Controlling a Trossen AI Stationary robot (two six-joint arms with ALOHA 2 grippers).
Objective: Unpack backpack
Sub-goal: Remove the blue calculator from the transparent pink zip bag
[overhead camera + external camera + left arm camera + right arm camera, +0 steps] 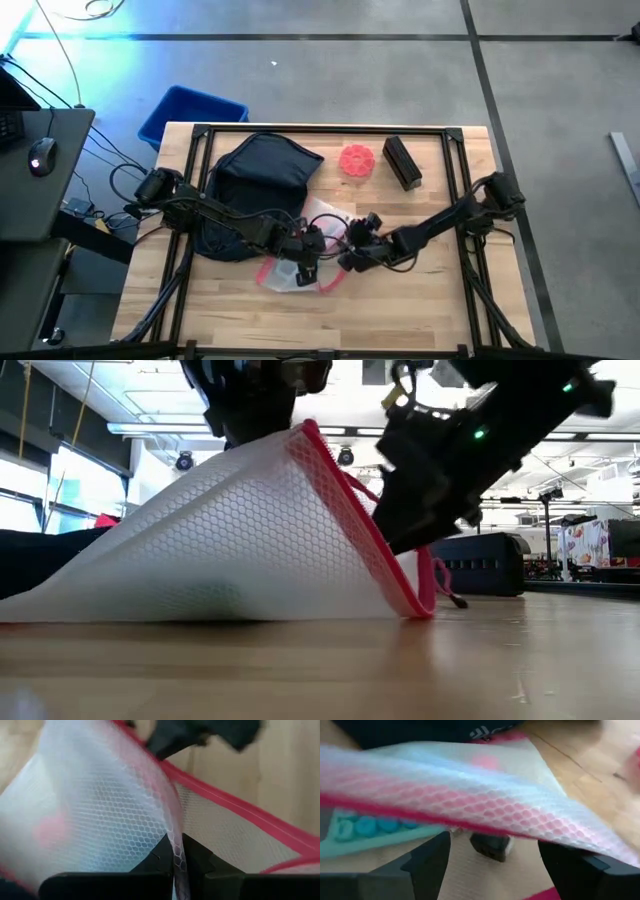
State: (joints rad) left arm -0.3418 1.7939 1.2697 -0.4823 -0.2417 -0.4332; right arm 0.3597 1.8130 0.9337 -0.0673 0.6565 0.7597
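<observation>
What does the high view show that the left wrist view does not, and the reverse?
Only the high view shows the backpack, the pink disc, the black box, the blue bin off the table's far edge, and the right gripper by the pouch.

Only the left wrist view shows the left gripper's jaws pinched shut on a fold of mesh.

Both show the white mesh pouch with its red trim, lying on the wooden tabletop.
</observation>
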